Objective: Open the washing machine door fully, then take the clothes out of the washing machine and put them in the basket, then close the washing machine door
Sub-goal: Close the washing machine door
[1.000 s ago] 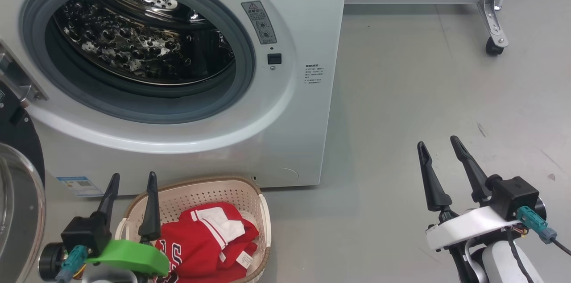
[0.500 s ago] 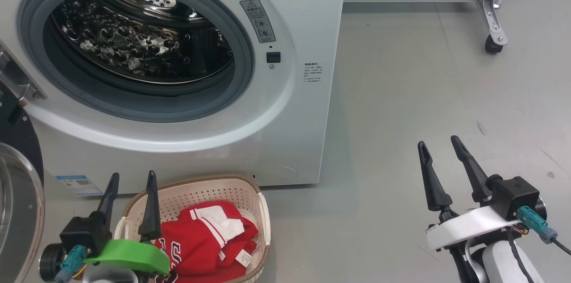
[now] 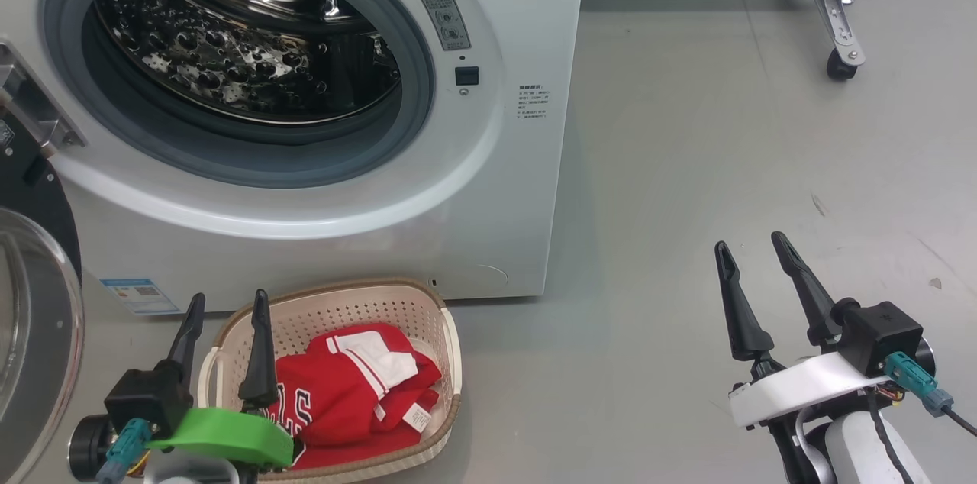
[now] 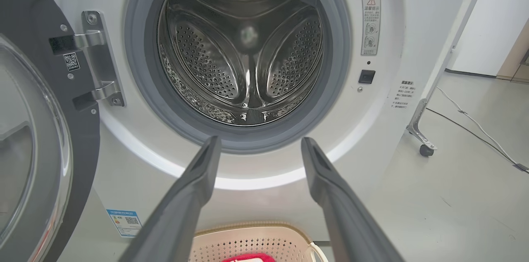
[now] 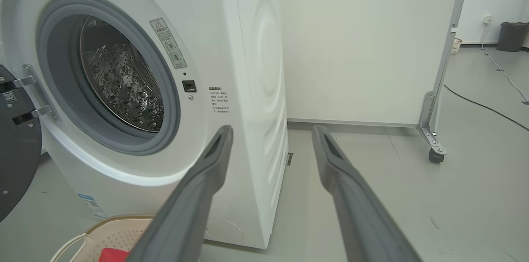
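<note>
Fingers (image 3: 259,350) on both my grippers stood apart, clamped on nothing: two grippers, four fingers, the left gripper (image 3: 229,298) by the basket's (image 3: 366,316) left edge, the right gripper (image 3: 749,242) over bare floor. The red jerseys (image 3: 343,392) lay heaped in the one basket; I could not count them. The steel drum (image 3: 229,56) of the one washing machine (image 3: 504,186) looked empty. Over the last second my whole body had shifted; nothing else moved. I judged unloading done, with the one washing machine door (image 3: 34,316), swung wide at my left, yet to be closed.

Floor (image 3: 687,163): washing machine (image 3: 473,217), basket (image 3: 351,316).
</note>
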Robot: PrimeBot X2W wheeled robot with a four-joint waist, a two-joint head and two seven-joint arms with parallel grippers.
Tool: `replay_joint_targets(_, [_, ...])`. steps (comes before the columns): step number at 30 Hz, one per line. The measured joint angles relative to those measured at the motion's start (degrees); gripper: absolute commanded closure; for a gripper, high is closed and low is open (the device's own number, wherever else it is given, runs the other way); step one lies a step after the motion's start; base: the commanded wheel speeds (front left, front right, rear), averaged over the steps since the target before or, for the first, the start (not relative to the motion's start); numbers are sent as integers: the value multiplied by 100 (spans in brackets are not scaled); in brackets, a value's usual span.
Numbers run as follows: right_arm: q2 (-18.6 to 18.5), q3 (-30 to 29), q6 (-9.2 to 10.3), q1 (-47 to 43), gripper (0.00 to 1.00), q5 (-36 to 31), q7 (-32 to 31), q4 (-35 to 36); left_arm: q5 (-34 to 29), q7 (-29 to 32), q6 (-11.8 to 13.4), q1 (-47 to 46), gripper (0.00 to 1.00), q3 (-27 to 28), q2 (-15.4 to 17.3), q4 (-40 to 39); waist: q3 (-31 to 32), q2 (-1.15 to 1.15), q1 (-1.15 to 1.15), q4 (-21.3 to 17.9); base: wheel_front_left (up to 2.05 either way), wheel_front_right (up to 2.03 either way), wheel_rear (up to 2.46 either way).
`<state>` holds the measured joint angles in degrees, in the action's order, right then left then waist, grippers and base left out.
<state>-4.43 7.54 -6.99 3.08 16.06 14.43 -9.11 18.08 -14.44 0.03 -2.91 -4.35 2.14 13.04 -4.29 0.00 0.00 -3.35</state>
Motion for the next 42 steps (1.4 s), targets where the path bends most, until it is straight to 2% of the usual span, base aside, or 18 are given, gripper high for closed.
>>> replay_joint_targets(25, [5, 2, 0, 3, 0, 0, 0, -26, -221, 0, 126, 1, 0, -38, 0, -141, -26, 0, 0, 5, -132, 132, 0])
replay_joint_targets(42, [12, 2, 0, 4, 0, 0, 0, -34, -256, 0, 177, 2, 0, -38, 0, -198, -54, 0, 0, -1, -71, 71, 0])
